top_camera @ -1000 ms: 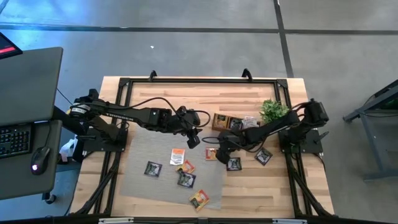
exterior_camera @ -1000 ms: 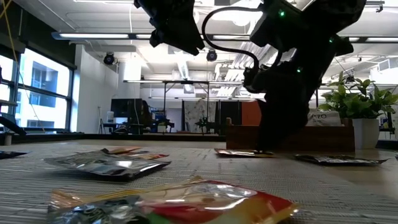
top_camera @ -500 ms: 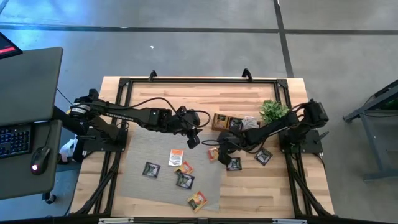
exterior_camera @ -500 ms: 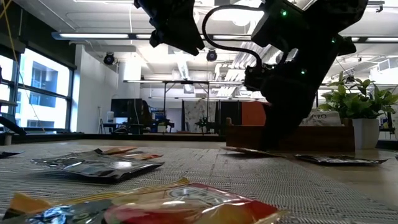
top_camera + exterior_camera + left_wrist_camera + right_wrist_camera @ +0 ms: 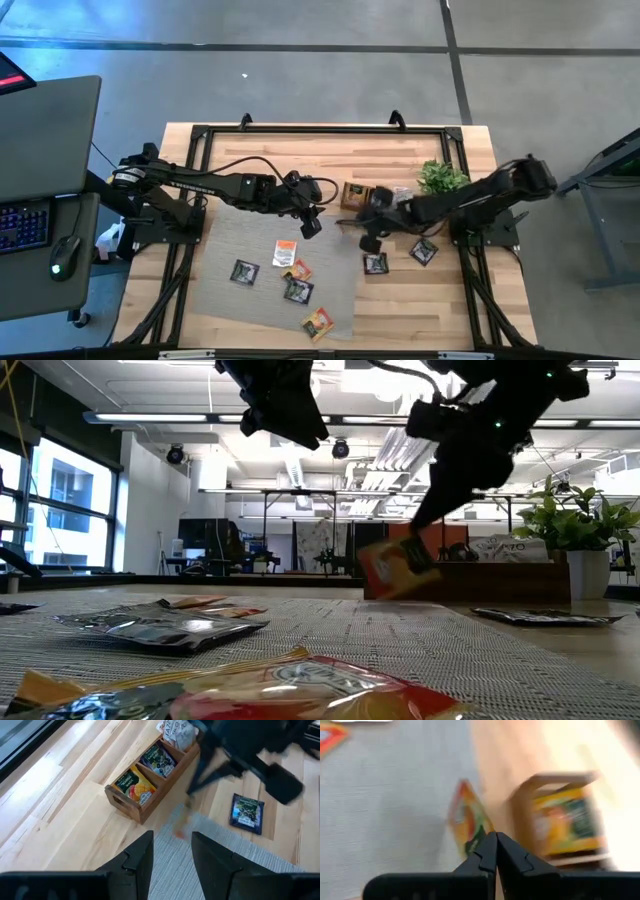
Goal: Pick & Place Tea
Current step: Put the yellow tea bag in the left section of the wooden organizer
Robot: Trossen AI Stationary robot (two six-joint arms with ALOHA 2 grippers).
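Right tool (image 5: pixel 496 842): clamped on one orange sachet (image 5: pixel 468 824), held clear of the grey mat (image 5: pixel 250 240) and close to the wooden tray (image 5: pixel 150 777).
Left tool (image 5: pixel 170 857): fingers apart, holding nothing, hovering above the mat's far edge near the tray.
Tray contents: an orange sachet in the end slot, a dark one beside it, white ones further along.
Left on the mat: five sachets, among them a white one (image 5: pixel 286 251) and a dark one (image 5: pixel 246 271).
Left on the bare bench (image 5: pixel 300 150): two dark sachets (image 5: pixel 376 263) near the right arm.
Progress: partly done in my judgement; several sachets filed, one in transit, seven loose.
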